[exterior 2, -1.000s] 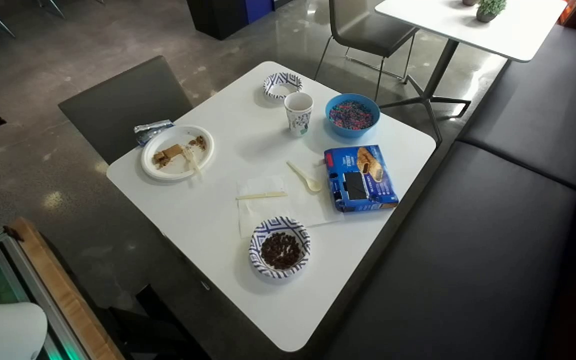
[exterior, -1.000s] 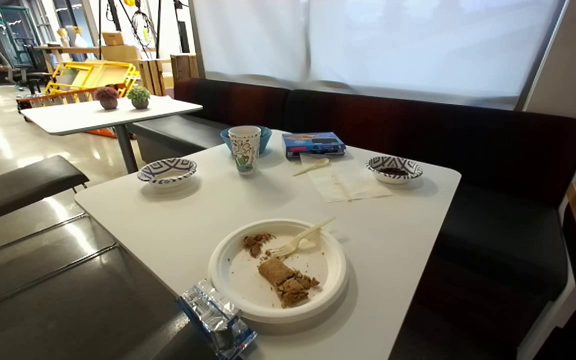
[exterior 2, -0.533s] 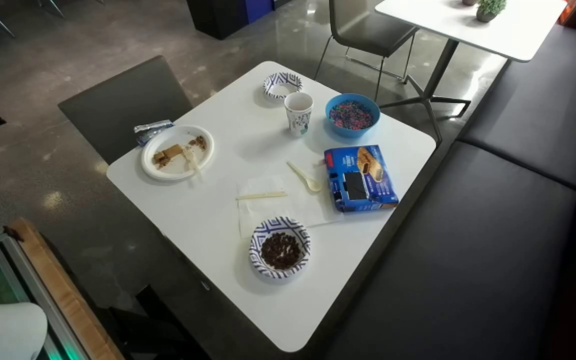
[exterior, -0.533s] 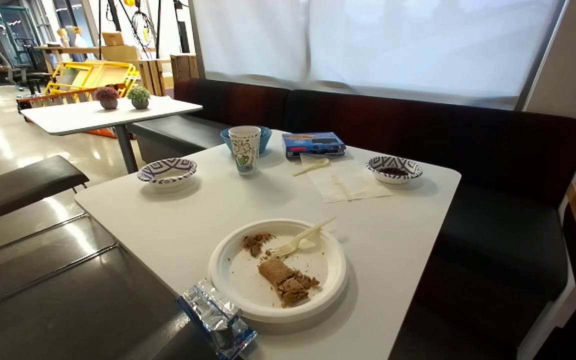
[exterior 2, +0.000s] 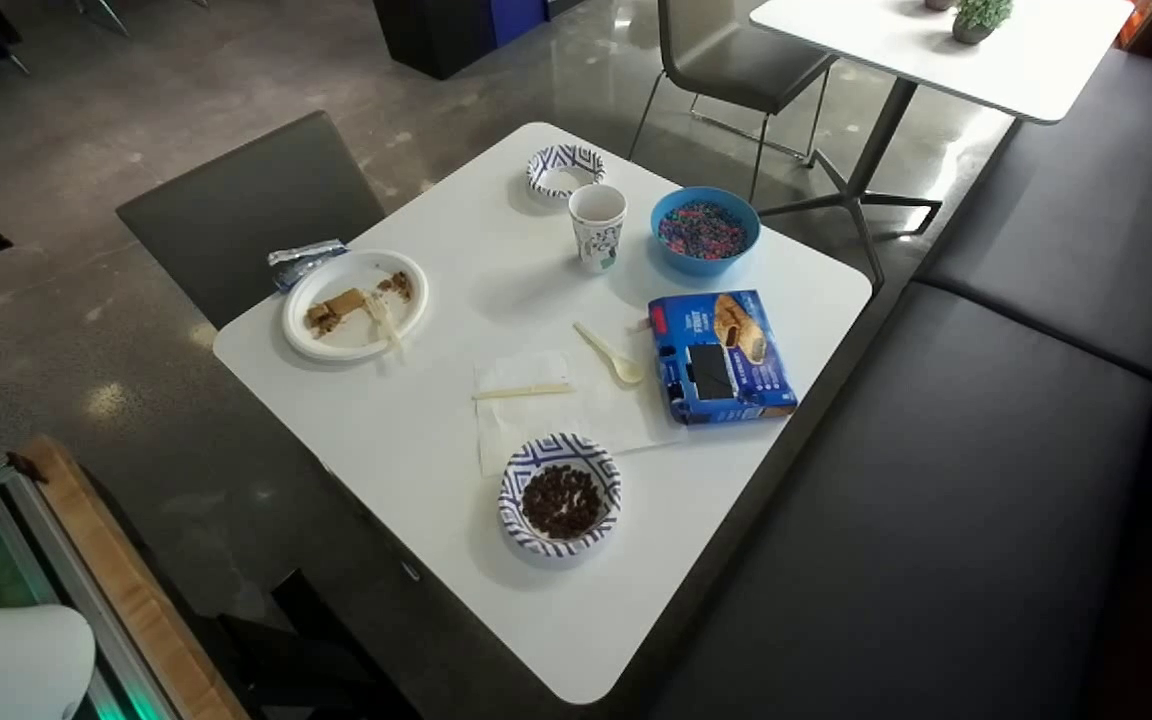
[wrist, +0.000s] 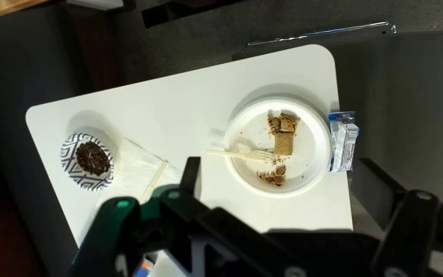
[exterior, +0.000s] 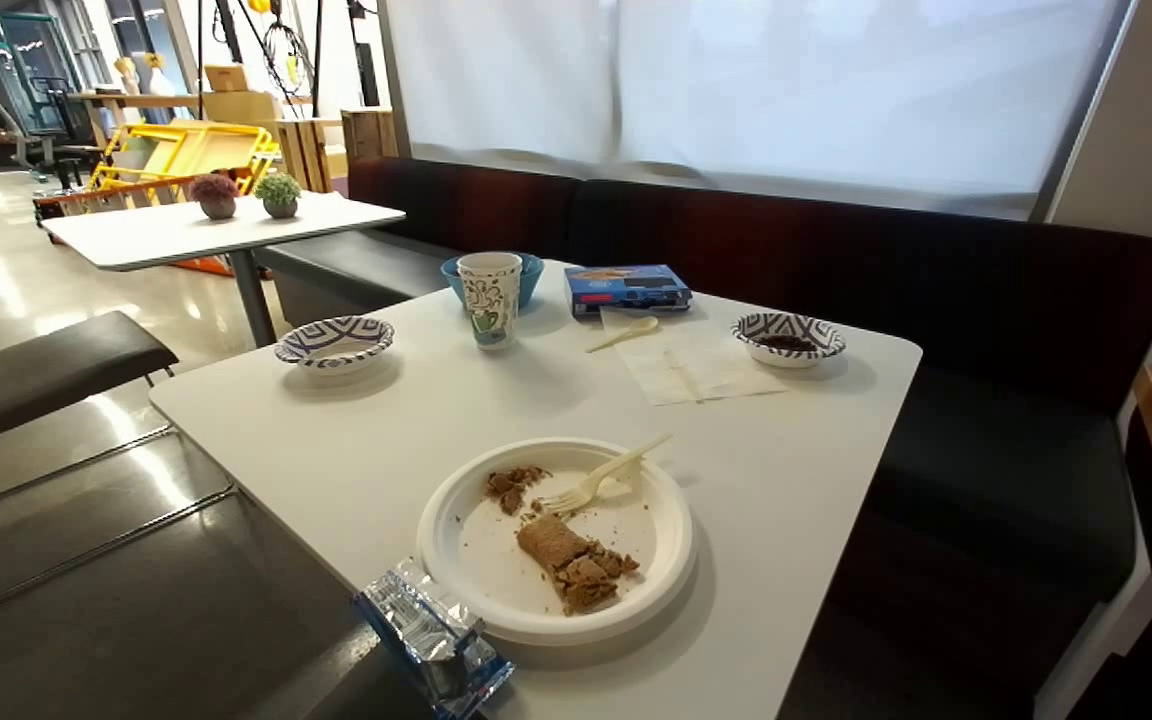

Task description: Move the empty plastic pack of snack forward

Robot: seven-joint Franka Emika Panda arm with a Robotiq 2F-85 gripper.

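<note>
Facing a cluttered white table beside a dark bench, the tool has its jaws wide apart

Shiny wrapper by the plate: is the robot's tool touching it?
Apart. The tool hangs clear: in both exterior views, it appears nowhere on or beside the wrapper.

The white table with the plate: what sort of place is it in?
Probably a break or eating area: a dark bench runs beside the white table, a plate holds crumbled food, and a second table stands nearby.
</note>
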